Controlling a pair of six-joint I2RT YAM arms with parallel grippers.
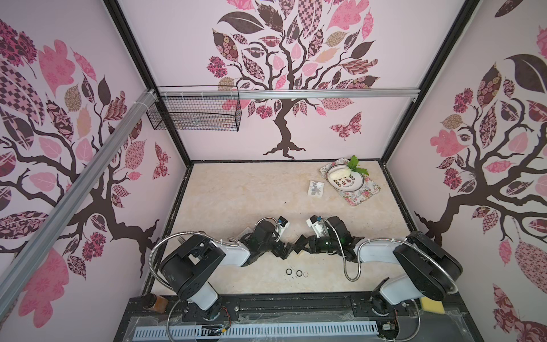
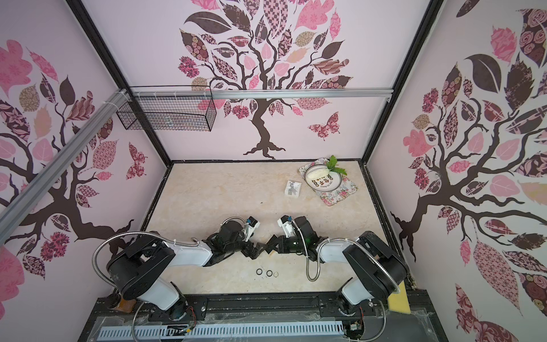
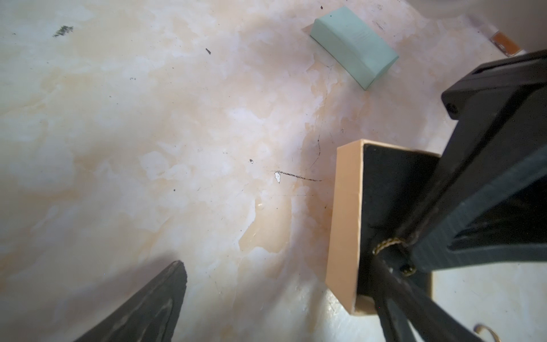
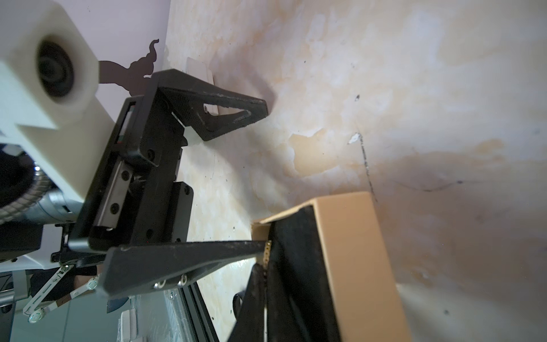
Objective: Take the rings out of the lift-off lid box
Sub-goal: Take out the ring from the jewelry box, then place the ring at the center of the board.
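Pale pink walls (image 1: pixel 183 74) printed with brown trees, patterned leaves and butterflies close in a cream marbled tabletop (image 1: pixel 236 192). The left arm (image 1: pixel 231 253) and the right arm (image 1: pixel 374 251) reach in from the front rail and meet near the middle of the tabletop. A black wire basket (image 1: pixel 195 114) hangs from the rail on the back wall.

In the far right corner lies a floral tray (image 1: pixel 365 194). It carries a white plate (image 1: pixel 349 185) with a cream lump (image 1: pixel 339 175) and green leaves (image 1: pixel 356 165). The plate bears dark motifs and a line of lettering too small to read. Near the tray lies a small card (image 1: pixel 316 188) with black-and-white print, also unreadable. An amber jar (image 1: pixel 155 302) and a yellow sponge (image 1: pixel 429 303) sit at the two front corners.

The tan box (image 3: pixel 344 222), lined in black, sits between the tips of the two arms with its opening uncovered. A mint-green box (image 3: pixel 353 44) lies apart from it on the tabletop, and the faint mark on its top face cannot be read.

The left jaws are released and spread wide, one tip at the rim of the tan box and the other over bare tabletop. The right jaws are clenched on a braided gold ring (image 3: pixel 387 244) against the box's black lining.

Three more rings lie in a row near the front edge, well apart from the tan box. They are one black ring (image 1: pixel 289 271), a second black ring (image 1: pixel 299 273) and a pale ring (image 1: pixel 305 274).
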